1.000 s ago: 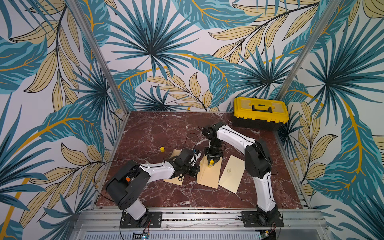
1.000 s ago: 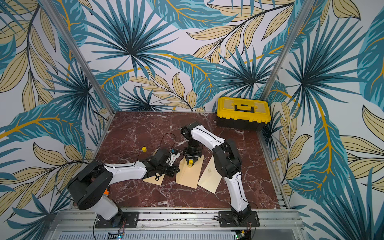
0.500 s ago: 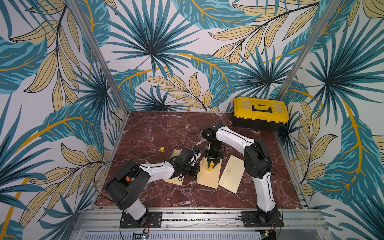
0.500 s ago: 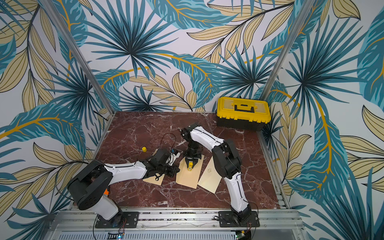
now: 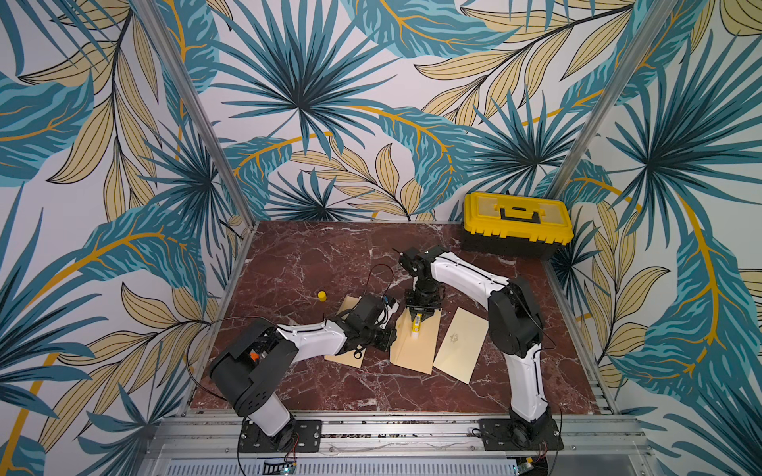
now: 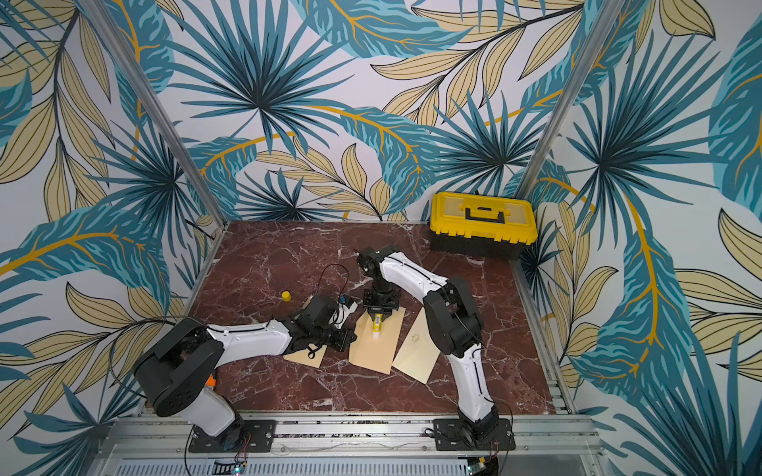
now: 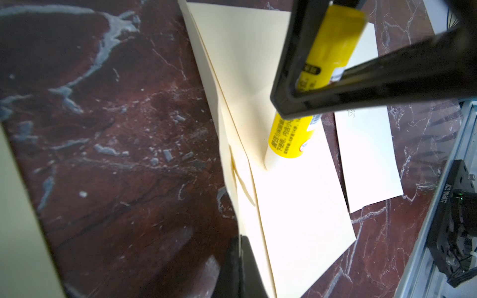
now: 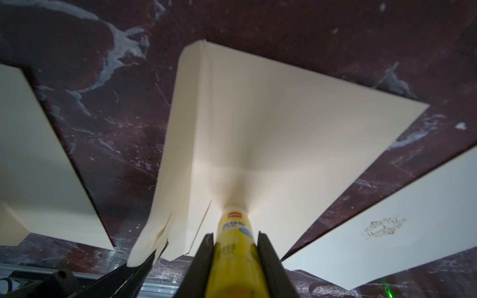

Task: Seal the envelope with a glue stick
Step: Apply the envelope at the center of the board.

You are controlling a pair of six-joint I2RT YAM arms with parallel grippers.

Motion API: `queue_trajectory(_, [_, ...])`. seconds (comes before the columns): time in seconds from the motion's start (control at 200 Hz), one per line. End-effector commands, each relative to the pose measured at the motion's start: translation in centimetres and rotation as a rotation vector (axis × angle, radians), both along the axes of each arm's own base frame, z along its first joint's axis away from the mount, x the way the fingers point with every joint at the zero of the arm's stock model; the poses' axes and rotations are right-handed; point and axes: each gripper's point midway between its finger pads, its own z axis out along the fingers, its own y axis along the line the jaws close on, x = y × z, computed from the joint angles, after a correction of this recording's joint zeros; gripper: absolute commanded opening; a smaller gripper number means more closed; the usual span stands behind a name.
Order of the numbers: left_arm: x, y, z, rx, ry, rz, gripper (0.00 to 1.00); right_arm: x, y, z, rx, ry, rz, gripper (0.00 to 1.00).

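Fingers [image 8: 271, 265] grip glue stick [image 8: 233, 240]; cap [image 5: 322, 295] shows only overhead.

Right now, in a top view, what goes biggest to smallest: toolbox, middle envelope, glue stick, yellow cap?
1. toolbox
2. middle envelope
3. glue stick, counting only the part that shows
4. yellow cap

Colours: glue stick [image 7: 289, 139] is showing bright yellow, dark print, cream tip. The envelope [image 5: 414, 356] beneath is reading plain cream; the second envelope [image 5: 459, 354] is carrying a small gold emblem. The tabletop [image 5: 313, 263] is showing dark red marble, white veins. The toolbox [image 5: 482, 214] is showing yellow over black. The walls [image 5: 305, 82] are displaying teal and tan leaves.
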Motion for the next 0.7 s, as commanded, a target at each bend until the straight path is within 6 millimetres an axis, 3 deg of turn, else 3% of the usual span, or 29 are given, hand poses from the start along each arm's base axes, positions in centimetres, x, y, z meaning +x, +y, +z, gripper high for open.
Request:
queue_trajectory(0.0, [-0.4,0.5,-0.1,0.002,0.007,0.005,0.02,1.4,-1.0,0.2,-0.031,-0.144,-0.007,0.0])
queue_trajectory(0.245, [-0.3,0.5,-0.2,0.004,0.008,0.011,0.02,1.3,0.0,2.3,0.02,-0.346,0.018,0.0])
queue_trajectory(0.401, [-0.3,0.4,-0.3,0.006,0.012,0.01,0.02,0.4,0.9,2.3,0.03,-0.45,0.08,0.0])
queue_trajectory(0.696, [-0.2,0.5,-0.4,0.012,0.014,0.018,0.02,-1.8,-1.0,1.3,-0.036,-0.528,0.126,0.0])
